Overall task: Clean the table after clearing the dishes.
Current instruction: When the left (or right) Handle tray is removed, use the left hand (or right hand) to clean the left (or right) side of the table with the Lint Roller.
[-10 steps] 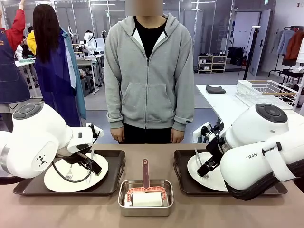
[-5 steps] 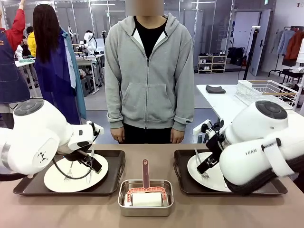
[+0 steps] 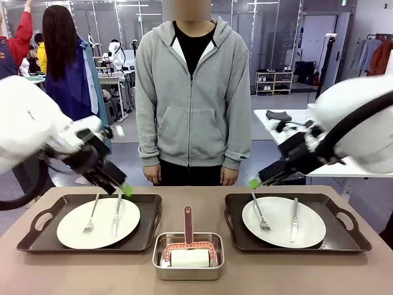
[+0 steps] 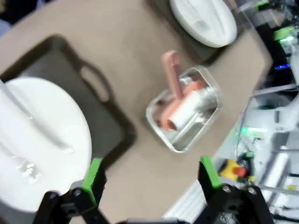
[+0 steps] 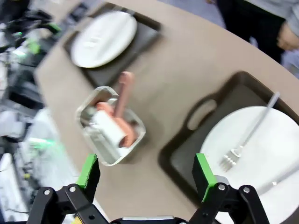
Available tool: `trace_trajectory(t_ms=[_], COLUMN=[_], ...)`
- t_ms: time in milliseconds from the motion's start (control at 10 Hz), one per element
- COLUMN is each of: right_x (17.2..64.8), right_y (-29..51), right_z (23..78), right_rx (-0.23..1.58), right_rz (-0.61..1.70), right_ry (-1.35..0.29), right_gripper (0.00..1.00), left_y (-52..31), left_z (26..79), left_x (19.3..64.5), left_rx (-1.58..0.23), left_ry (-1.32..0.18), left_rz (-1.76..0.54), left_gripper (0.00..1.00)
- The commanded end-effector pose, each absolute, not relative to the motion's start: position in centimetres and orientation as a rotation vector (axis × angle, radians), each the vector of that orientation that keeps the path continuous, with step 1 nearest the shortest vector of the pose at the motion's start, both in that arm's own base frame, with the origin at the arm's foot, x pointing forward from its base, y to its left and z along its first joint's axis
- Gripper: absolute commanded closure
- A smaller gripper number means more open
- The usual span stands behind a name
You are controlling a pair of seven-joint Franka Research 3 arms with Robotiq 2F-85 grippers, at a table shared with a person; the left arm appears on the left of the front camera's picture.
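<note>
Two white plates sit on dark trays on the beige table (image 3: pixel 80 270). The left plate (image 3: pixel 98 222) carries a fork and knife on its tray (image 3: pixel 31 241). So does the right plate (image 3: pixel 284 221) on its tray (image 3: pixel 344 243). My left gripper (image 3: pixel 126 189) hangs open above the left tray's far edge. My right gripper (image 3: pixel 255 182) hangs open above the right tray's far left corner. The left wrist view shows my left gripper (image 4: pixel 150 177) holding nothing, over table between the plate (image 4: pixel 37 140) and the pan. The right gripper (image 5: pixel 145 171) is likewise open beside its plate (image 5: pixel 261 154).
A small steel pan (image 3: pixel 188 261) with a pink-handled roller (image 3: pixel 188 226) stands at the front middle between the trays. A person in a grey hoodie (image 3: pixel 191 98) stands at the far edge, hands down. A white side table with a wire rack (image 3: pixel 344 118) is at the back right.
Both arms have lifted up and back off the plates. The grippers that were low over the cutlery now hang above the trays' far edges. Plates and cutlery stay put.
</note>
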State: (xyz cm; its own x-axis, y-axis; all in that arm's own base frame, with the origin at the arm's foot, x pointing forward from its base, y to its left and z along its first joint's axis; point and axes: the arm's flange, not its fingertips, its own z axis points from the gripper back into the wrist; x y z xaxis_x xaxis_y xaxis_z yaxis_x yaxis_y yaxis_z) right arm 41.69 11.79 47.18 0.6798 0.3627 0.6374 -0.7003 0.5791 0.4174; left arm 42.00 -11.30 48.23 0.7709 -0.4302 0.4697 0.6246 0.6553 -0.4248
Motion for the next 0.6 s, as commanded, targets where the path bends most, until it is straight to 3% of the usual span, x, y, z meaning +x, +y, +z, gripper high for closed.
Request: trace_trajectory(t_ms=[0,200,500], right_x=[41.9,38.8,34.2], right_y=[7.6,3.7,-1.6], right_z=[45.2,45.2,44.9], right_rx=[0.848,0.907,1.038], right_rz=[0.553,0.374,0.138], right_ry=[-0.427,-0.447,-0.574], right_gripper=[0.00,0.00,0.00], left_y=[-5.8,-0.5,6.7], left_z=[48.5,48.2,47.1], left_x=[43.1,42.4,40.4], left_rx=[-0.827,-1.083,-1.226], left_ry=[-0.248,-0.276,-0.368], left_rz=[-0.496,-0.371,-0.237], left_gripper=[0.00,0.00,0.00])
